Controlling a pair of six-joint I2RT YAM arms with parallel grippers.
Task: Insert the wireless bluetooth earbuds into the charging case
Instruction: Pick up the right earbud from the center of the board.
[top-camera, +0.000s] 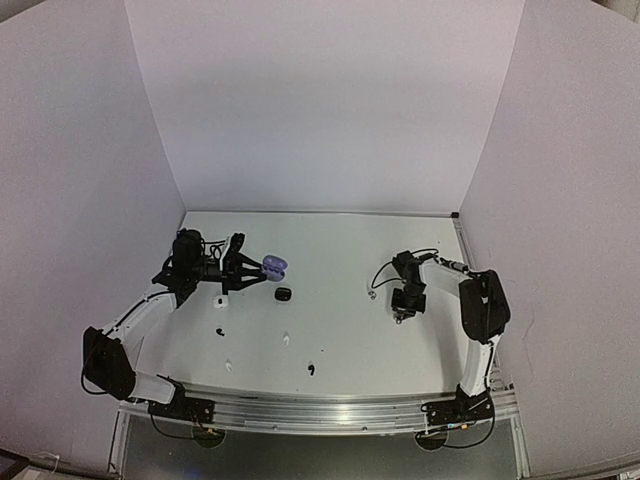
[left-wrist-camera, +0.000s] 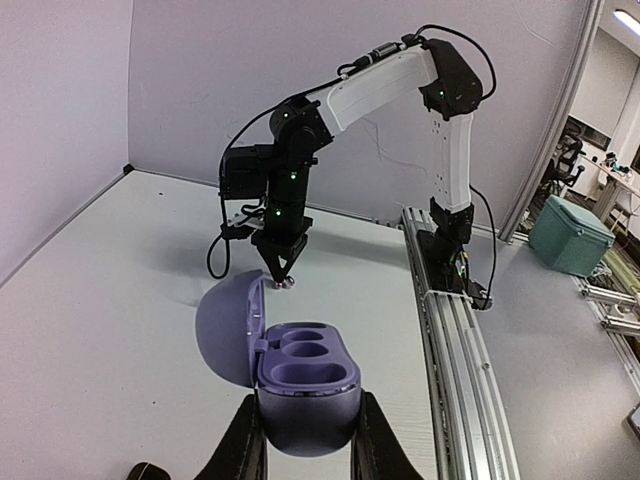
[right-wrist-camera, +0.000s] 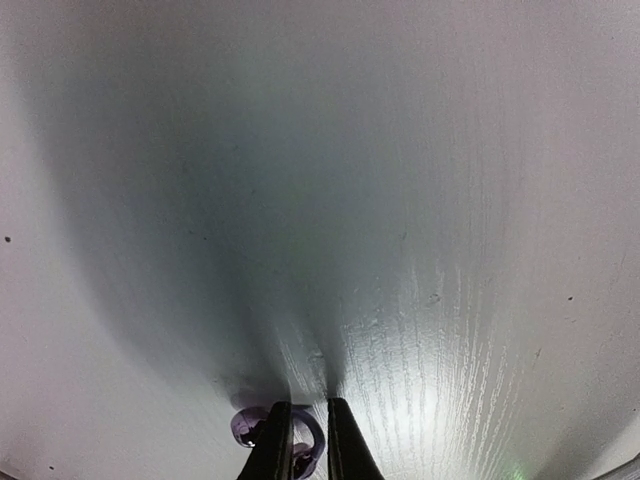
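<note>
White tabletop (top-camera: 340, 250) boxed in by white walls (top-camera: 320, 100). At the bottom of the left wrist view, the left gripper (left-wrist-camera: 305, 455) is clamped on an open purple charging case (left-wrist-camera: 308, 385), lid up. At the bottom of the right wrist view, the right gripper (right-wrist-camera: 309, 445) has its fingers nearly together. A lilac-grey earbud (right-wrist-camera: 245, 427) sits at their tips; whether it is pinched is unclear. Loose earbuds (top-camera: 218, 331) dot the overhead view's lower left.

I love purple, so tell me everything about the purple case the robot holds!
The charging case is a smooth, pebble-shaped purple shell that looks like matte plastic. It is open: the rounded lid stands up from a hinge at one side, and the three oval wells inside look empty. It sits level, wells facing up, its base clamped between the jaws of the left gripper. Nothing else touches it.
</note>
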